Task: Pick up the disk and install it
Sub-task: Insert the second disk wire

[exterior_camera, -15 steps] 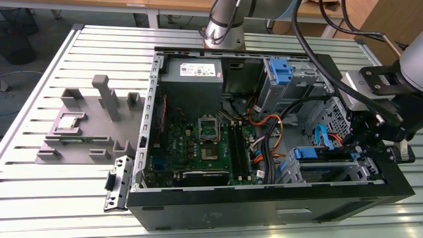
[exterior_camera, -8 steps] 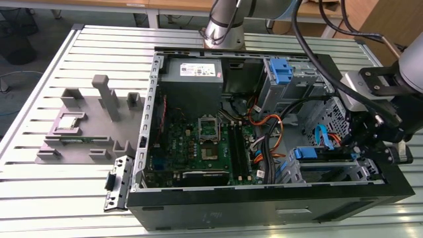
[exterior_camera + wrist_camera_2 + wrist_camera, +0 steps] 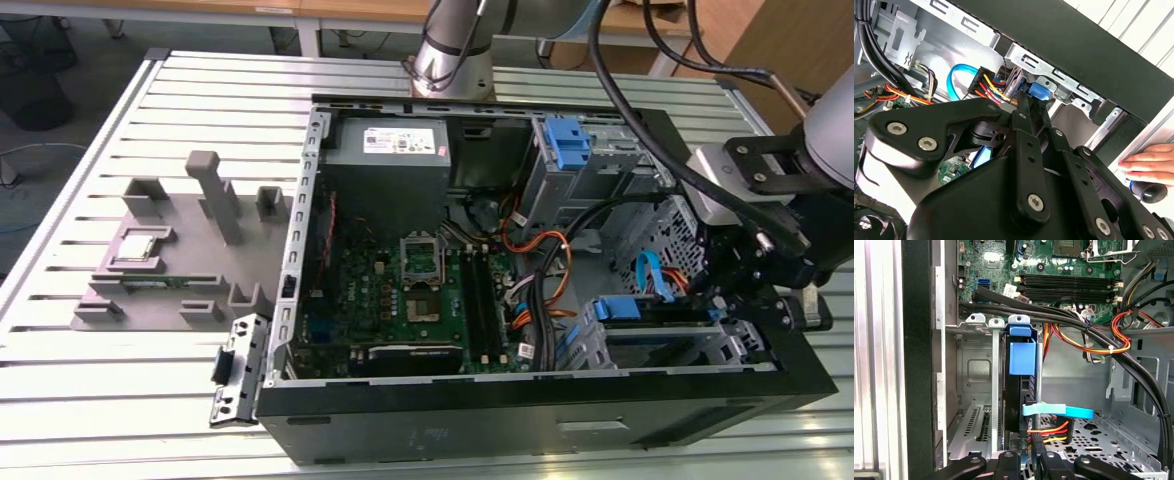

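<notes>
Seated upright in the drive cage point(image 3: 979, 390), disk point(image 3: 1021, 360) just ahead of gripper point(image 3: 1026, 460), fingers narrow, grip unclear; cables point(image 3: 1064, 322) crossing nearby

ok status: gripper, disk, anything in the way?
Gripper low at the drive cage, by the disk. Disk upright in the cage slot. Blue cable and power leads crowd its near end.

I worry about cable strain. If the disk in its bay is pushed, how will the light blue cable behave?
The light blue cable looks flat and thin, so it would probably bend easily. It already curves in a loop, suggesting floppiness. It likely offers the disk little resistance.
</notes>
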### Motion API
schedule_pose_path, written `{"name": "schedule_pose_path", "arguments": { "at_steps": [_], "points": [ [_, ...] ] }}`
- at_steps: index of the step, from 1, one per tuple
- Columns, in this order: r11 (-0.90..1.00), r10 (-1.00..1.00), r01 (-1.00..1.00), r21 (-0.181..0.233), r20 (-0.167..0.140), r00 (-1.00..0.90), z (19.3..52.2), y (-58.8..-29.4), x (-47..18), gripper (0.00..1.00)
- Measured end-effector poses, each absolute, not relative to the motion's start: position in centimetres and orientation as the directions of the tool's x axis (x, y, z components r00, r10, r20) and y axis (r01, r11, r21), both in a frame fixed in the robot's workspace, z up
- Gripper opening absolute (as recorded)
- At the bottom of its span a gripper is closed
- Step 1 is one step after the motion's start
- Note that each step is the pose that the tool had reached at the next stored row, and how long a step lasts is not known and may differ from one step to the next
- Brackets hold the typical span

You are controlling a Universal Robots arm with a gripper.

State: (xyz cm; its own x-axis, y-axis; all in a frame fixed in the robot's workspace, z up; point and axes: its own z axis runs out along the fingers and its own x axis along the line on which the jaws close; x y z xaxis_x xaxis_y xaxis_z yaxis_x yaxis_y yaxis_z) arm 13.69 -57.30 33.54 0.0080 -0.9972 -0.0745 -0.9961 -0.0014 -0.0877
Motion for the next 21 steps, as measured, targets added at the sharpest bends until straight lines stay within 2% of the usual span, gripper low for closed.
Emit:
{"name": "schedule_pose_path", "arguments": {
  "at_steps": [4,5,21],
  "points": [
    [-0.001,-0.997,-0.996,-0.088,-0.074,0.008,33.54,-57.30,13.69,0.22],
    [-0.001,-0.997,-0.996,-0.088,-0.075,0.008,33.54,-57.30,13.69,0.16],
    [-0.001,-0.997,-0.996,-0.088,-0.075,0.007,34.06,-57.25,13.69,0.16]
  ]
}}
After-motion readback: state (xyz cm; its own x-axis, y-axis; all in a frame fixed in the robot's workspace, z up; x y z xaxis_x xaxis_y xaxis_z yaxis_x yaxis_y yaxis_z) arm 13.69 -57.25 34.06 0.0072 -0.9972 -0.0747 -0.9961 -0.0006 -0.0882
